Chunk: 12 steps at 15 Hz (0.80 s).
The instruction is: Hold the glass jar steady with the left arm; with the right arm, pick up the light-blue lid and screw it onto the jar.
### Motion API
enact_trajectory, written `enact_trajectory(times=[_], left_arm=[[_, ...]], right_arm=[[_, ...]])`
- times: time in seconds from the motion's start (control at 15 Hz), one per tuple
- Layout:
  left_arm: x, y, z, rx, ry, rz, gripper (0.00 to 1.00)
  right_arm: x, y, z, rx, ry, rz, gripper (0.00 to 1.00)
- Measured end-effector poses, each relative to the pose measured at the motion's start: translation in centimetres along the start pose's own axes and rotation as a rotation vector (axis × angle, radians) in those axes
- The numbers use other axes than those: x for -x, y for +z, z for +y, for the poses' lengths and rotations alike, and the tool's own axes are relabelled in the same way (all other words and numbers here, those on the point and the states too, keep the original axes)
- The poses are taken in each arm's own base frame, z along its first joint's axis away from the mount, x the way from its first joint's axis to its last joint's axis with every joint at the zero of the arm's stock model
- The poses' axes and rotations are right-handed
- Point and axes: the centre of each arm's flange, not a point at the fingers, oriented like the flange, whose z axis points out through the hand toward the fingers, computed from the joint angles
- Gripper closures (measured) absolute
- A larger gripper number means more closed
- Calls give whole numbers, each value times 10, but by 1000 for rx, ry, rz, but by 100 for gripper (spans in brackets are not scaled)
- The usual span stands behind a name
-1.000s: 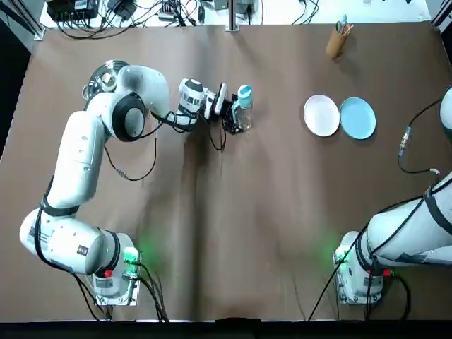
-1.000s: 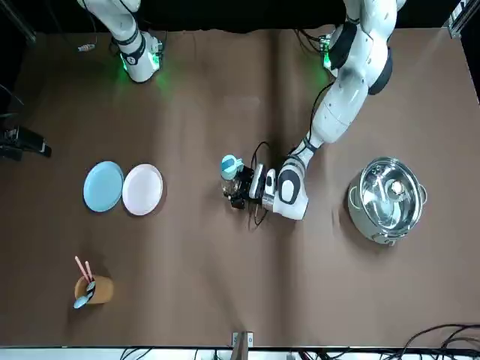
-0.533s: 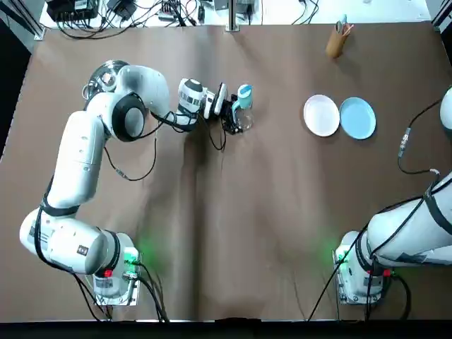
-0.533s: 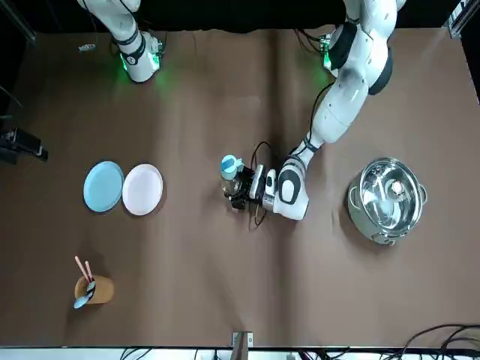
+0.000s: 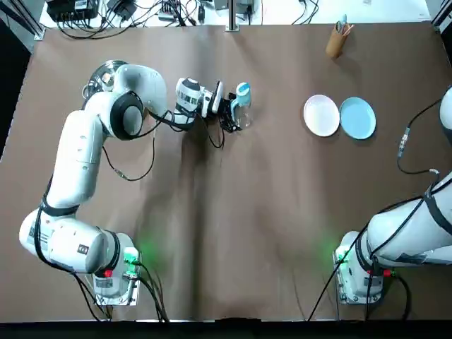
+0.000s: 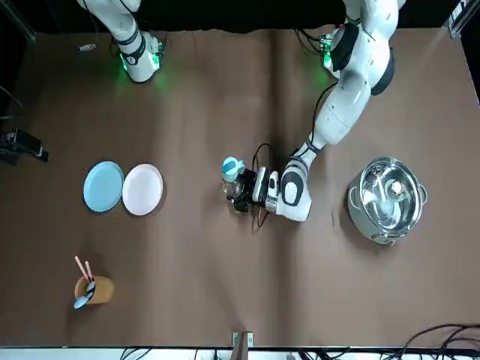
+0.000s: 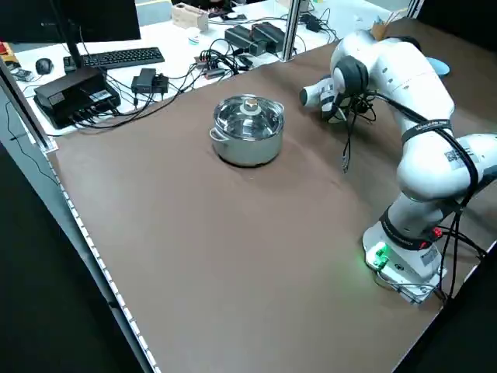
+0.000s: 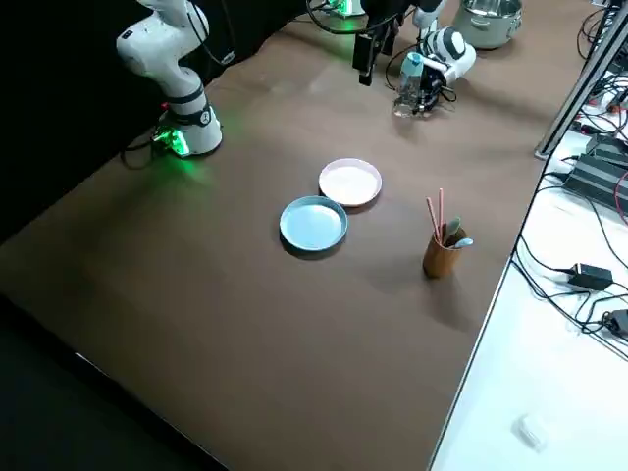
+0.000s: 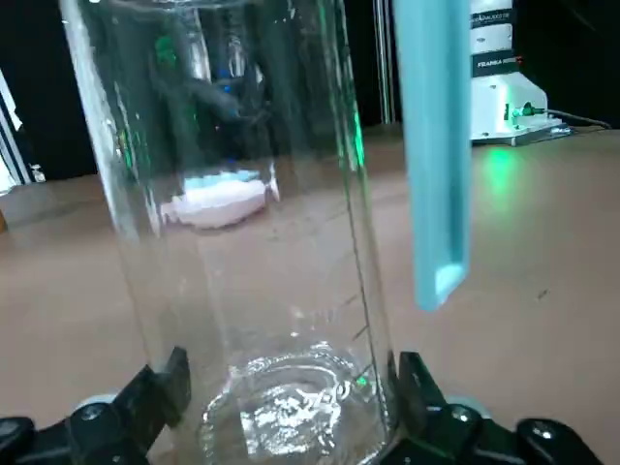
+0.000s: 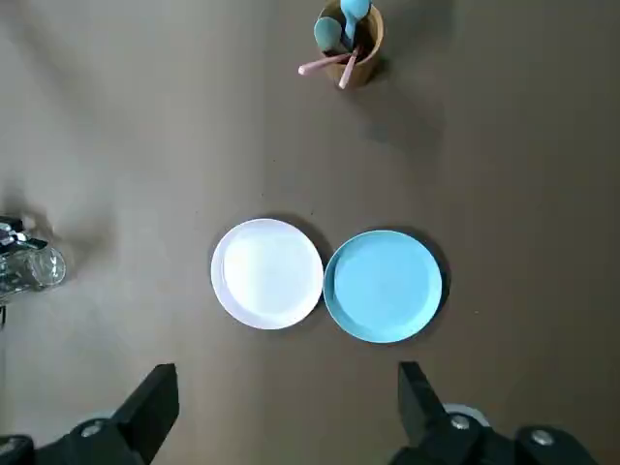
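Steel pot [image 6: 386, 196], lid on, left of glass jar [image 9: 252, 213]: contents hidden. Left gripper [image 9: 291, 392] closed on jar's base. Jar upright, empty, light-blue lid [image 5: 243, 90] on top. Judge: light, brittle, slick; hold low on wall. Right of jar: white plate [image 5: 321, 115], light-blue plate [image 5: 357, 118], cup [image 5: 336, 44] holding utensils [image 10: 331, 29]. Right gripper [image 10: 286, 421] spread wide, empty, over plates.

Opposed top and front cameras over glass jar [image 5: 243, 114]
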Motion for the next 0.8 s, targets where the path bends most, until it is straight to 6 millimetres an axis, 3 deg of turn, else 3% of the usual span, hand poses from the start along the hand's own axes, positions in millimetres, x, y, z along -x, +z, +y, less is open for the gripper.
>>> enact_trajectory(times=[0.6, 0.8], left_arm=[[-11, -34, -17, -25, -50, -18, 1], [-18, -65, -23, -23, -104, -48, 1]], right_arm=[[0, 0, 0, 1, 0, 0, 0], [0, 0, 0, 1, 0, 0, 0]])
